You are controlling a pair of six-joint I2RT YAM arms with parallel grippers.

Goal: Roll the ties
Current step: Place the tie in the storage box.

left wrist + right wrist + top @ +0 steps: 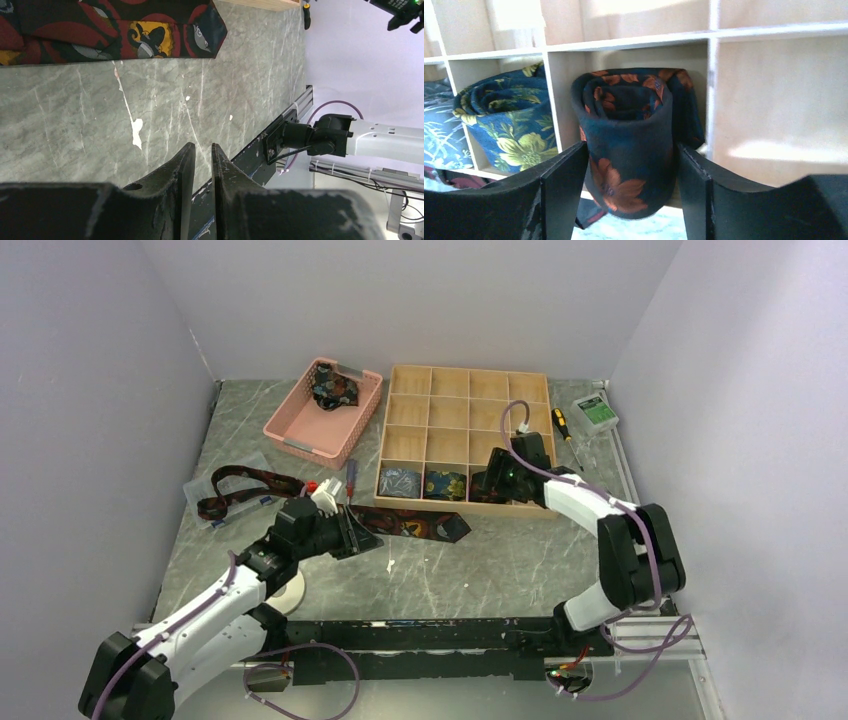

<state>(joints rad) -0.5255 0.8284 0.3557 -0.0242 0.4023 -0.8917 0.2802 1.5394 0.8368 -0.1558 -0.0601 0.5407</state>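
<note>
A maroon tie (420,525) with red and yellow print lies flat on the table in front of the wooden grid box (465,400); its pointed end shows at the top of the left wrist view (125,35). My left gripper (350,537) hovers just beside it, with its jaws nearly together and nothing between them (200,146). My right gripper (490,483) is at the box's front row. It is opening around a rolled navy tie (629,140) with orange flowers, at the mouth of a compartment (631,146). Two more rolled ties (400,482) (445,484) fill the compartments to the left.
A pink basket (300,425) at the back left holds a dark bundled tie (333,390). The maroon tie's far end loops over a clear tray (215,502). A white tape ring (290,592) lies by my left arm. A screwdriver (562,423) and a small box (596,412) lie at the back right.
</note>
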